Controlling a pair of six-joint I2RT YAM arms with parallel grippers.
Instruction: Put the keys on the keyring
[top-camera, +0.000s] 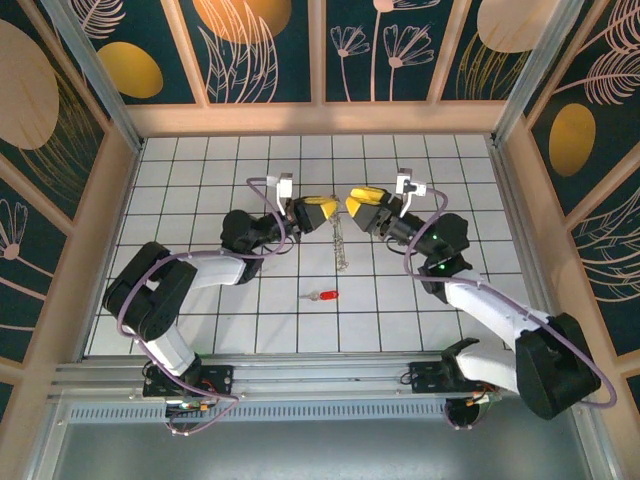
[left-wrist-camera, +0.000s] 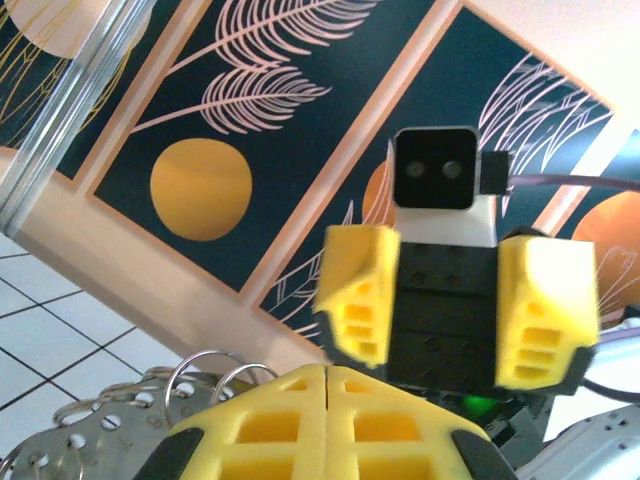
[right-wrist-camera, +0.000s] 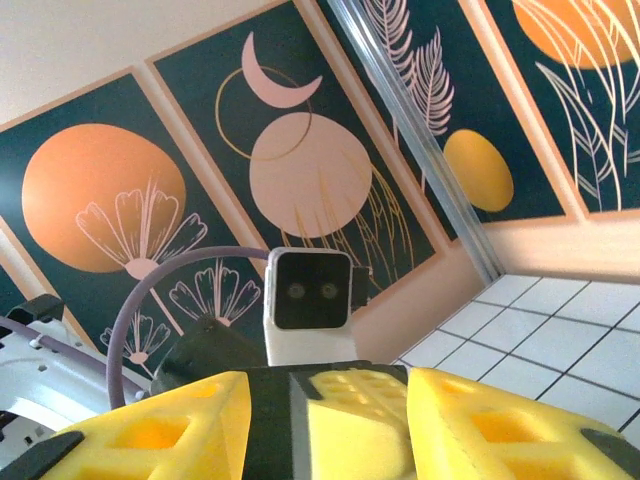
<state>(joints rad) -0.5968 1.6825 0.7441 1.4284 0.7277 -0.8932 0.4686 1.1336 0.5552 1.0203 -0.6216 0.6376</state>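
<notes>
Left pincer (left-wrist-camera: 325, 390): fingers together, apparently pinching the keyring (top-camera: 342, 245), which trails from its tip. Right pincer (top-camera: 362, 205): fingers apart, empty, facing it. Key (top-camera: 325, 296): loose on the worktop (top-camera: 200, 170), apart from both. Step: presenting the ring. Next, likely: the right pincer takes the ring.

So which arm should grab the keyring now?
Right, I think. The right pincer is open and empty, but the left pincer is shut and seems to hold the keyring. The red key lies loose, not held by either.
</notes>
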